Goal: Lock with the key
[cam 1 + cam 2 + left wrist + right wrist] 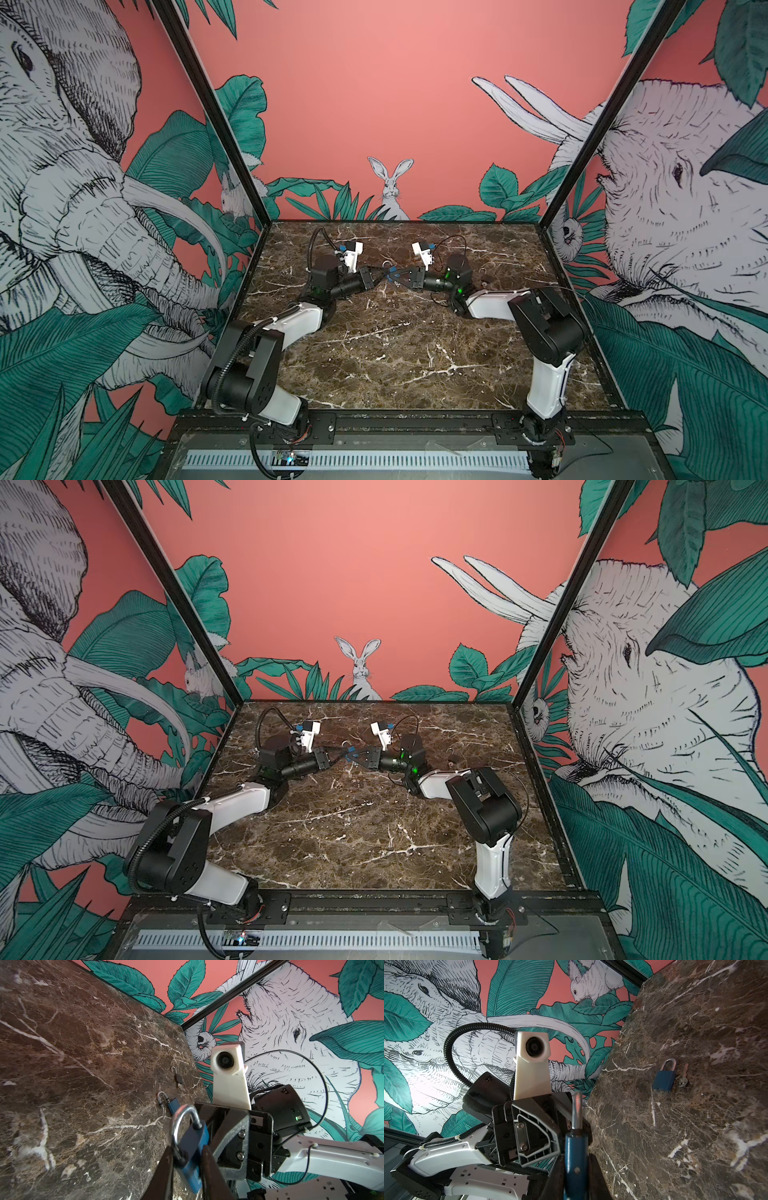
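R tool [575, 1167] clamps a blue padlock [193, 1172] by its flat sides, above the table [395, 353] mid-way btwn both arms. L tool [188, 1167] has fingers either side of the same body; can't tell if they press it. Key [682, 1082] lies on table just beside a 2nd blue padlock [663, 1080].

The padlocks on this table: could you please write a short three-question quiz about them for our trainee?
1. True or false: a key lies on the marble table beside a blue padlock.
2. What does the right claw hold? A) a key B) a padlock C) nothing
3. In the left wrist view, how many padlocks lie on the table?
Key: 1 true. 2 B, the held padlock. 3 two: another blue padlock and a dark padlock.
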### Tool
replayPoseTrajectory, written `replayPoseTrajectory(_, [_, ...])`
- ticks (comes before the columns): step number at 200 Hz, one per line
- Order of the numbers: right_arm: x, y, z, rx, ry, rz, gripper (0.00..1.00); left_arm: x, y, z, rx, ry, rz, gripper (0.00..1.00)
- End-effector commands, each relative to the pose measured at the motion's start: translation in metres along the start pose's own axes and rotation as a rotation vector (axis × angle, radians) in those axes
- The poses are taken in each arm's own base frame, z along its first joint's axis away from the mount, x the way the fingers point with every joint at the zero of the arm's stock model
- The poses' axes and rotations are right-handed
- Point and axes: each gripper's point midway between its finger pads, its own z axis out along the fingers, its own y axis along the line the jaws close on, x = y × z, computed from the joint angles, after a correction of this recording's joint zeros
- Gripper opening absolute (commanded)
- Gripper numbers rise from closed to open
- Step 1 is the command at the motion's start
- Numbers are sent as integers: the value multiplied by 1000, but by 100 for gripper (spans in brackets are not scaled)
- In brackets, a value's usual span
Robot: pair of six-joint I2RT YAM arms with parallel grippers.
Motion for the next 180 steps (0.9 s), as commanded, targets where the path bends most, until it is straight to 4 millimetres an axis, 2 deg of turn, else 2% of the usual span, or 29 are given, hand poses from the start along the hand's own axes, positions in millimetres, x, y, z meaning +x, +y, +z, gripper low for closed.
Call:
replayPoseTrajectory(1, [-8,11,-2,-46,-31,-60,0,-4,-16,3,68,9,21,23])
replayPoseTrajectory(48, [1,6,-7,-39,-15,-50,0,-16,-7,-3,45,-35,19,29])
replayPoseTrajectory(79, [4,10,-9,-45,-9,-53,0,-25,-3,-7,26,-57,33,32])
replayPoseTrajectory(180, [3,14,-10,-48,-6,-53,0,-20,-1,8,76,-20,18,34])
